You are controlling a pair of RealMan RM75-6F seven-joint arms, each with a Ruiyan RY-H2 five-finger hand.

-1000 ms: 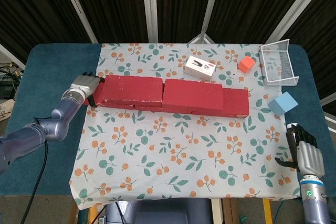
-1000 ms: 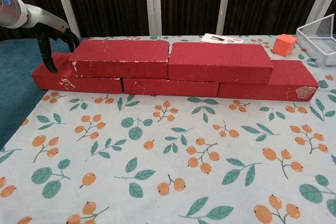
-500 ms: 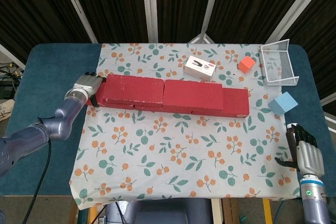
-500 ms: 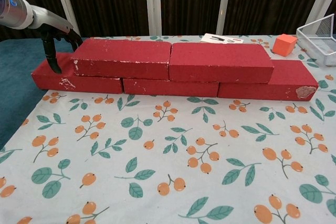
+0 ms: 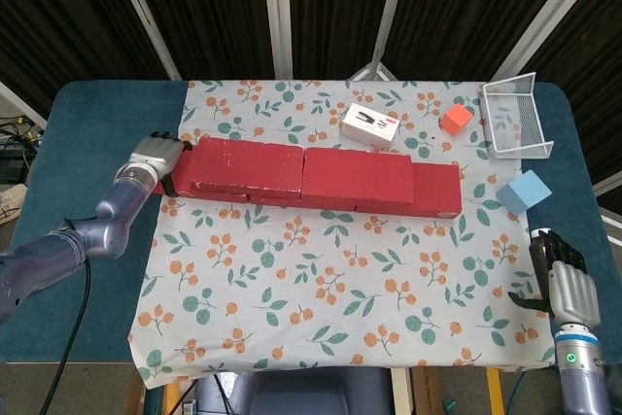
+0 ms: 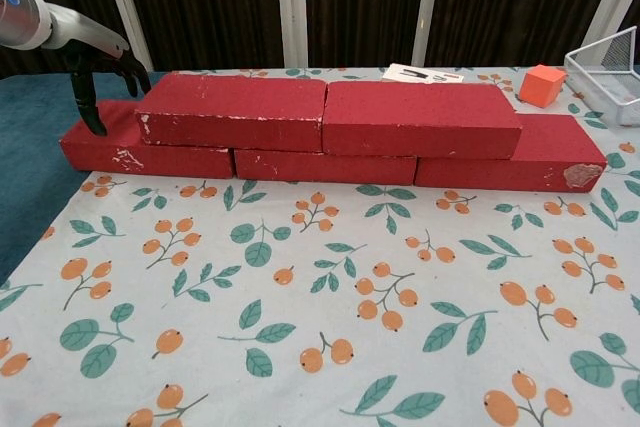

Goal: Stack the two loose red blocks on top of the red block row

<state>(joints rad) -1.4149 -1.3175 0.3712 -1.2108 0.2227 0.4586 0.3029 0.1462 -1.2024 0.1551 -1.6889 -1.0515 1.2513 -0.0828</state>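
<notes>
Both upper red blocks sit on the red block row mid-table. Left hand, empty with fingers spread, should withdraw. Right hand idle, empty.

You have two upper blocks lying end to end on the bottom row, whose right end juts out uncovered. Your left hand sits just off the row's left end. Behind the row lies a small box; a cube and wire basket lie far right. Your right hand is at the near right.
</notes>
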